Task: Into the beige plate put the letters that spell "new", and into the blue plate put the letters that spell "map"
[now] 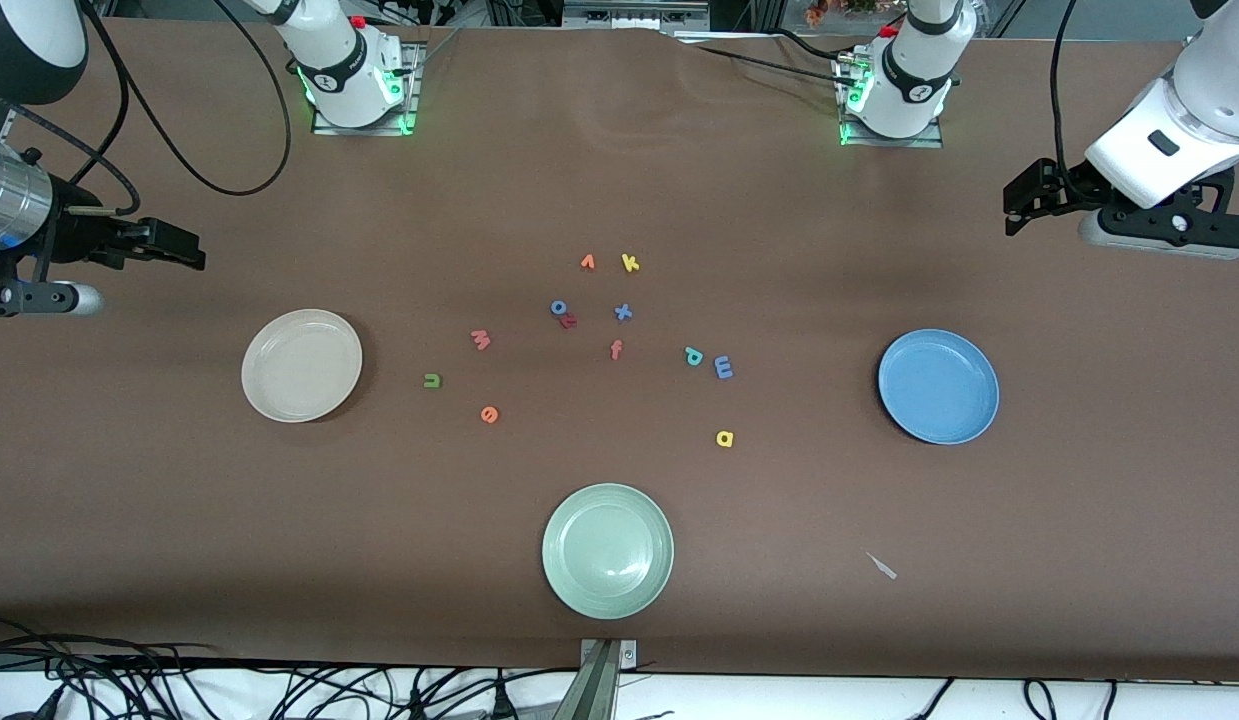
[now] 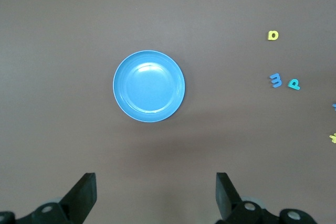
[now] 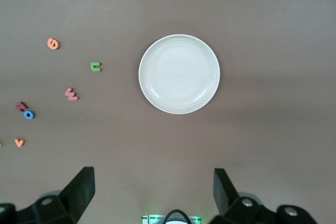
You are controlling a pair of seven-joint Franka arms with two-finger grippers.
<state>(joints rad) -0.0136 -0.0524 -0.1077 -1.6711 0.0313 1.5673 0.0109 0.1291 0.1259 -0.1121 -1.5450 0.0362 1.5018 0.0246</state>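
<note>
Front view: both plates lie bare, the beige plate (image 1: 301, 365) toward the right arm's end of the bench, the blue plate (image 1: 938, 386) toward the left arm's end. Each word's letters lie scattered beside its own plate: green n (image 1: 432, 380), orange e (image 1: 489, 414) and pinkish w (image 1: 481, 340); blue m (image 1: 723, 367), teal p (image 1: 693, 356) and yellow a (image 1: 724, 438). The distractors k (image 1: 630, 263), x (image 1: 623, 312), o (image 1: 558, 307) and f (image 1: 616, 349) cluster mid-bench; a pale green plate (image 1: 607, 550) lies near the front edge.

Left wrist view: the left gripper (image 2: 156, 192) hangs spread wide and empty over bare bench by the blue plate.

Right wrist view: the right gripper (image 3: 153, 190), likewise spread and empty, hangs by the beige plate. Nothing blocks either reach.
</note>
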